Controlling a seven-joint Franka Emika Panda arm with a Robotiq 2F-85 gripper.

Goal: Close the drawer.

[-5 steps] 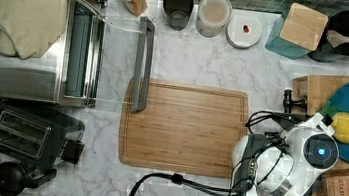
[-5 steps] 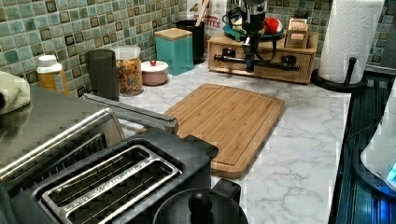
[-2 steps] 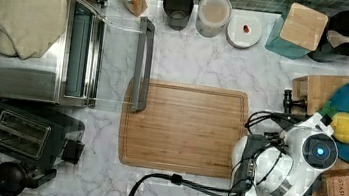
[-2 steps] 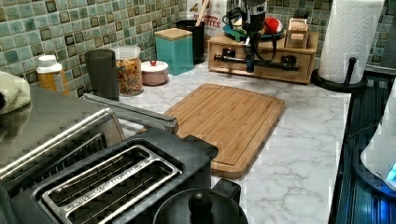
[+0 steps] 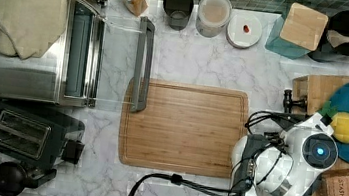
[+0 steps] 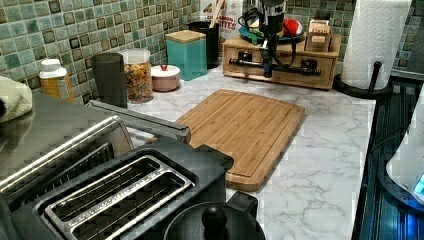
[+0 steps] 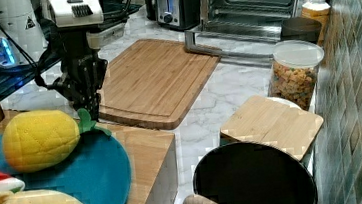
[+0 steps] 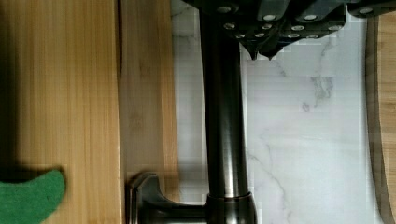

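The claw [image 6: 268,56] sits at the drawer's [image 6: 280,67] dark bar handle [image 6: 272,67], upper centre of the left view. Drawer front looks flush with the box. Open or closed, I cannot tell.

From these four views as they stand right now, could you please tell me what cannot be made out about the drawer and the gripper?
- Drawer: in the left view the arm and cables cover the middle of its front; the seam is too small to judge if it is fully shut.
- Gripper: in the right view its dark body blurs together, so the jaws cannot be told open or shut.
- Handle bar: in the wrist view the picture edge cuts it off, and the gripper body covers one end.
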